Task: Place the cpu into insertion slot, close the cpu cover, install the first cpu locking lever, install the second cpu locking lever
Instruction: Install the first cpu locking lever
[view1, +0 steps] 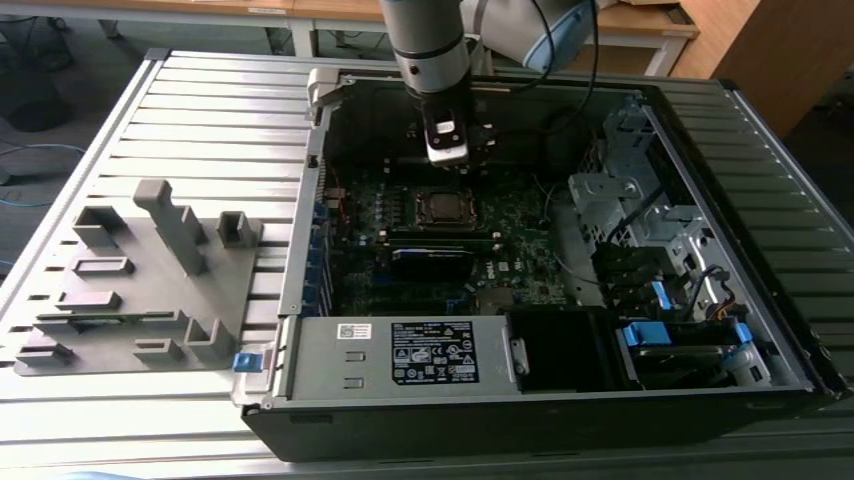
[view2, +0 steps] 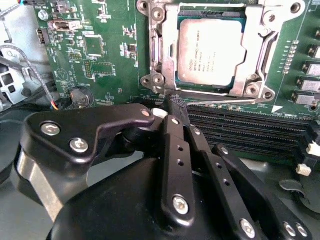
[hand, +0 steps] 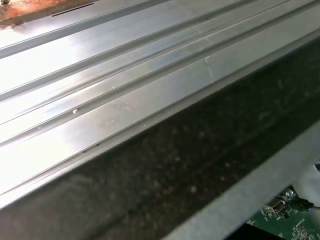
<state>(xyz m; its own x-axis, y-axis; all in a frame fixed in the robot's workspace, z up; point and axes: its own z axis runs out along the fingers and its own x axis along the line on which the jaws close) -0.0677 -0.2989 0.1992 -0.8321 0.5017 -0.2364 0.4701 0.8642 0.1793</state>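
Inside an open computer case (view1: 534, 430), the gripper (view2: 177, 107) is seen lowered over the motherboard (view2: 100, 60), its two black fingers (view2: 172, 145) drawn together with no gap visible at the tips. Whether anything is pinched between them cannot be told.

The cpu (view2: 210, 50) is found just ahead of the fingertips, lying flat and square in its socket, its dull silver top facing up. The cpu cover (view2: 256, 50) is seen laid down around it, the chip showing through the frame's square opening, so the first two steps are judged done. A thin locking lever (view2: 230, 102) is stretched along the socket edge nearest the gripper, one end meeting the fingertips. Whether it is latched cannot be made out. The memory slots (view2: 240, 125) run beside the gripper's tip, on the near side of that lever. In the exterior view the gripper hangs just above the socket.

The cpu is judged light and rigid but fragile, with contacts beneath that would be harmed by sliding or tilting. It would best be held by two opposite edges, never by its faces, and now that it is seated it is better left untouched. The cover is taken to be thin, stiff sheet metal, to be pressed on its frame and not on the chip. The lever is judged a springy, slippery wire, likely to snap back if released early, and best gripped close to its free end.
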